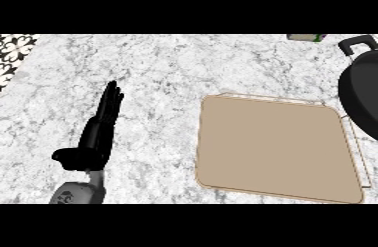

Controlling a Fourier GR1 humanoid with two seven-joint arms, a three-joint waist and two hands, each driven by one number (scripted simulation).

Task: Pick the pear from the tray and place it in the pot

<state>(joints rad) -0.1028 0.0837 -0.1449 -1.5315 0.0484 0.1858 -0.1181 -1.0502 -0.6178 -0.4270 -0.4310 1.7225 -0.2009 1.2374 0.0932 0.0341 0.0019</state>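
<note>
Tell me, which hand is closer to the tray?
Only the left hand shows, resting open on the counter left of the tan tray. The right hand is out of view, so I cannot compare. No pear shows on the tray, and the black pot sits at the right edge.

Grey-white marble counter (170, 66), black-and-white patterned tile patch (15, 53) at its far left corner, small greenish object (306, 37) lay at the far edge.

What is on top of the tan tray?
Nothing shows on the tray; its flat top is bare, and no pear is in view. The black pot is cut off at the right edge, so only part of its inside can be seen.
</note>
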